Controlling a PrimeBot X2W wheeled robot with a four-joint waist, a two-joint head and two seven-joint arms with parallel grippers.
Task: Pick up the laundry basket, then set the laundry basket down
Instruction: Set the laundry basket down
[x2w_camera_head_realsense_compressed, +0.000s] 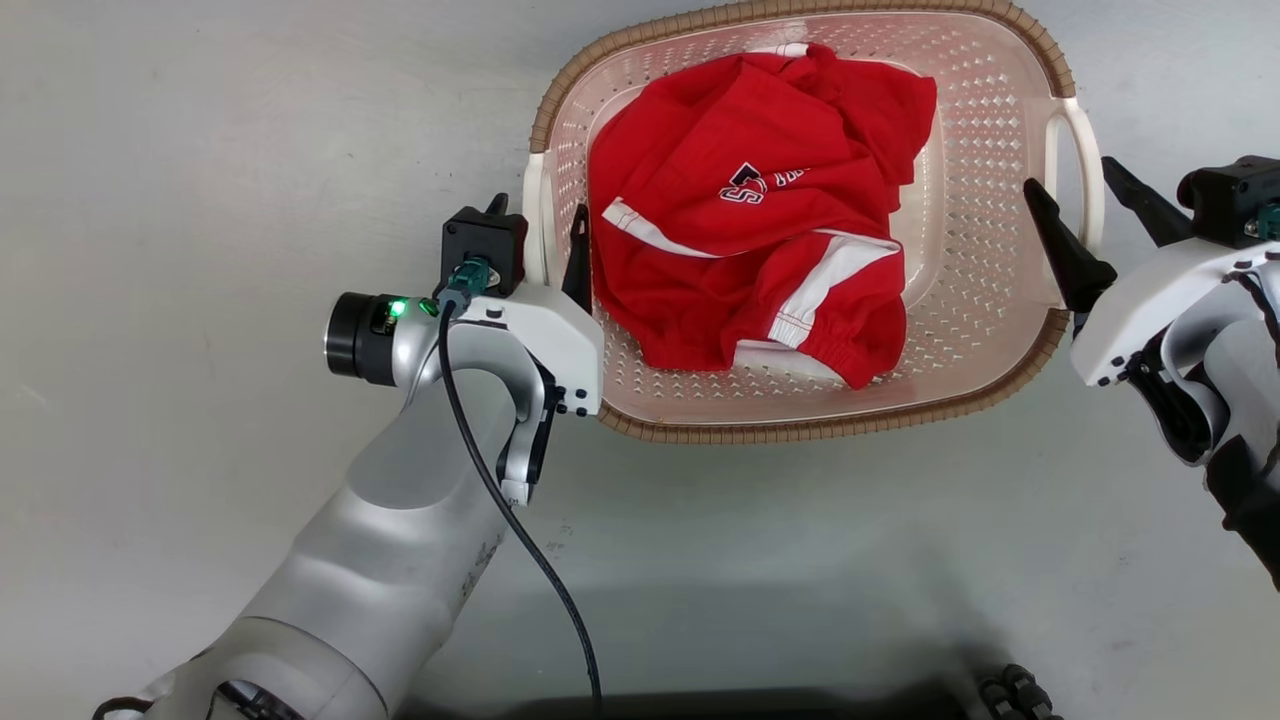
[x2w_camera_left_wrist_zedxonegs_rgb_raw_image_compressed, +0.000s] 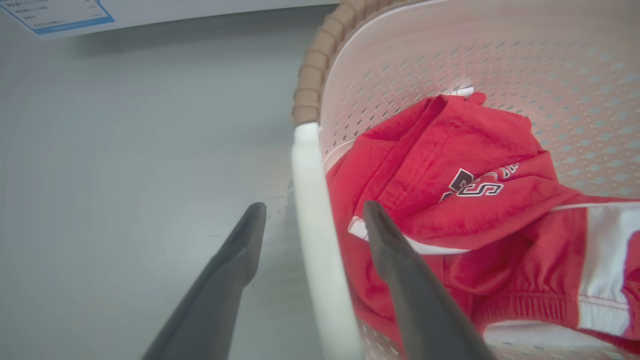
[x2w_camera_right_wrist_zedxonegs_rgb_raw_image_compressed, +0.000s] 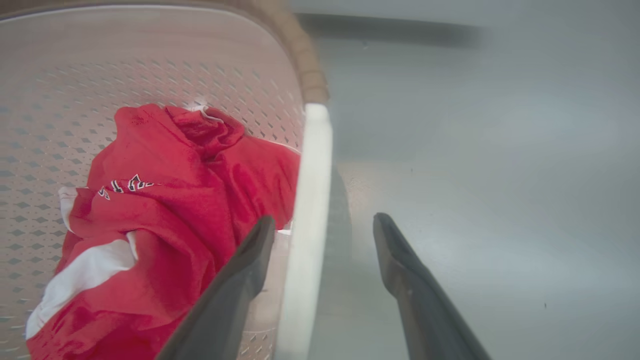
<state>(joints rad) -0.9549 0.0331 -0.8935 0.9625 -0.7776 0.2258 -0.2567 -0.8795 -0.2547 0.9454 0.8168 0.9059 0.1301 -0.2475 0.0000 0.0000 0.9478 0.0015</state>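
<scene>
The laundry basket (x2w_camera_head_realsense_compressed: 800, 432), pale pink and perforated with a brown woven-look rim, stands on the grey floor holding a crumpled red garment (x2w_camera_head_realsense_compressed: 760, 200). My left gripper (x2w_camera_head_realsense_compressed: 537, 225) is open and straddles the white left handle (x2w_camera_head_realsense_compressed: 533, 200), one finger outside the basket and one inside. In the left wrist view that handle (x2w_camera_left_wrist_zedxonegs_rgb_raw_image_compressed: 310, 200) runs between the left gripper's (x2w_camera_left_wrist_zedxonegs_rgb_raw_image_compressed: 312, 212) fingers without visible contact. My right gripper (x2w_camera_head_realsense_compressed: 1085, 200) is open around the white right handle (x2w_camera_head_realsense_compressed: 1085, 150). The right wrist view shows this handle (x2w_camera_right_wrist_zedxonegs_rgb_raw_image_compressed: 312, 175) closer to the inner finger of the right gripper (x2w_camera_right_wrist_zedxonegs_rgb_raw_image_compressed: 325, 223).
Bare grey floor (x2w_camera_head_realsense_compressed: 200, 200) surrounds the basket on all sides. A white panel with a blue-edged label (x2w_camera_left_wrist_zedxonegs_rgb_raw_image_compressed: 55, 15) lies beyond the basket in the left wrist view. A black cable (x2w_camera_head_realsense_compressed: 520, 530) trails down my left forearm. A dark part of my base (x2w_camera_head_realsense_compressed: 1015, 695) sits at the bottom edge.
</scene>
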